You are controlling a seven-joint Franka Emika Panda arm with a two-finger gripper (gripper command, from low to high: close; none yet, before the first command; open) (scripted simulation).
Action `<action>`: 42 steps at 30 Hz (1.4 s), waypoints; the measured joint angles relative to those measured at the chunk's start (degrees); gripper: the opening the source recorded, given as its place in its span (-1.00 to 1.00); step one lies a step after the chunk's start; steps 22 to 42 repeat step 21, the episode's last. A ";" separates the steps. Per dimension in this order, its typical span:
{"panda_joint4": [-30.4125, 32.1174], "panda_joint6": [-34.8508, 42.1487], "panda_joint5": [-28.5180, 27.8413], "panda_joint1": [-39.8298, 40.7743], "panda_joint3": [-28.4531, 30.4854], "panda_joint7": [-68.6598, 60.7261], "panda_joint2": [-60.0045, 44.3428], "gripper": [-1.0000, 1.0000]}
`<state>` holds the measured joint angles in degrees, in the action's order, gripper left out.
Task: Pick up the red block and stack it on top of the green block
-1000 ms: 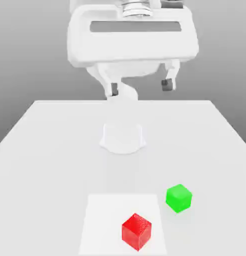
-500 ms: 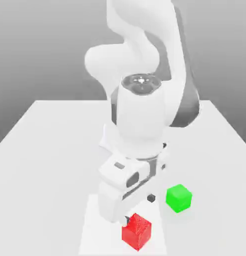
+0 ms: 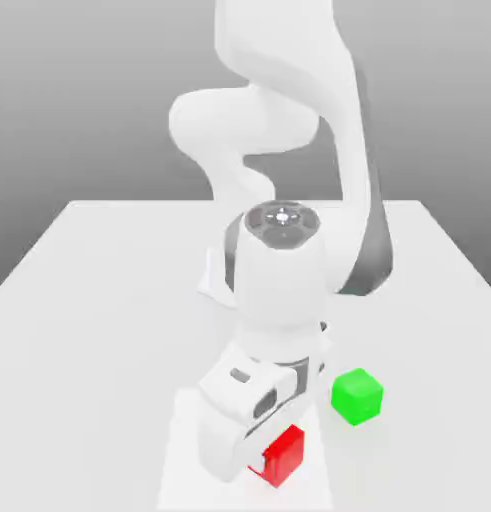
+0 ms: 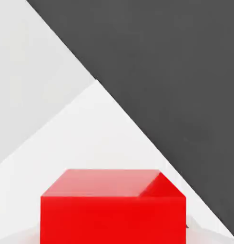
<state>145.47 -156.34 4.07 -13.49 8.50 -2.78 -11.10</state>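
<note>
The white robot arm's hand point(image 3: 251, 420) is bent low over the small glossy red cube point(image 3: 283, 455) — its pincer is closed on it, just off the white table point(image 3: 99, 300). The bright green cube point(image 3: 357, 396) sits near, on the exterior view's right — apart.

One red block point(image 3: 285, 452) is just off one tabletop, and one green block point(image 3: 357, 396) sits on that tabletop point(image 3: 99, 300). One robot arm point(image 3: 279, 270) stands there.
</note>
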 joint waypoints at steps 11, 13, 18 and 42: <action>16.23 2.42 -4.26 -12.71 -7.11 -11.83 18.77 -1.00; 16.65 -0.46 -3.79 -13.30 -7.37 -12.71 16.36 -1.00; 16.52 -9.22 -3.59 -13.26 -7.66 -13.02 7.45 1.00; 16.52 -9.22 -3.59 -13.25 -7.66 -13.02 7.45 1.00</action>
